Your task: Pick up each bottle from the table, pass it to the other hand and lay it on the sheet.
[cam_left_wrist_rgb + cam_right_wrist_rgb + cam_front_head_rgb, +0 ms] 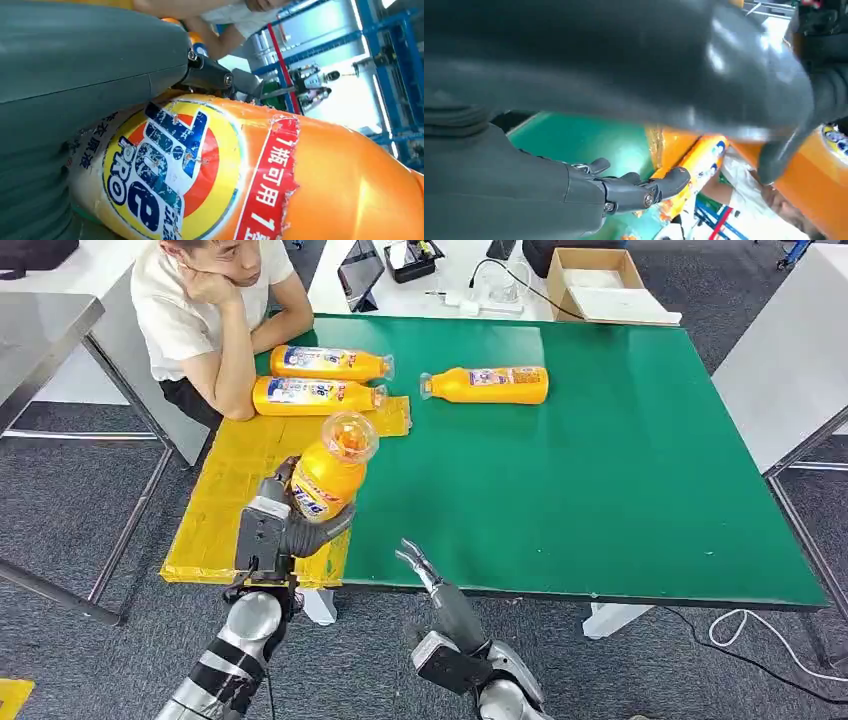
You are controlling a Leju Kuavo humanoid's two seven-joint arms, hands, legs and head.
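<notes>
4 bottles total: 2 lie side by side on the yellow sheet point(235, 495), far end; 1 lone bottle point(490, 384) flat on the green surface point(620, 480), just past the sheet. Left hand point(285, 525) grips the held bottle point(330, 468) round its body, cap end tilted up, above the sheet's near right edge. Right hand point(420, 562) empty, fingers spread, at the surface's near edge. Person point(215, 310) leans an arm on the far-left corner beside the laid bottles. Right half of surface bare.

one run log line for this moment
left hand: holds bottle over sheet | right hand: open | on sheet: two bottles
</notes>
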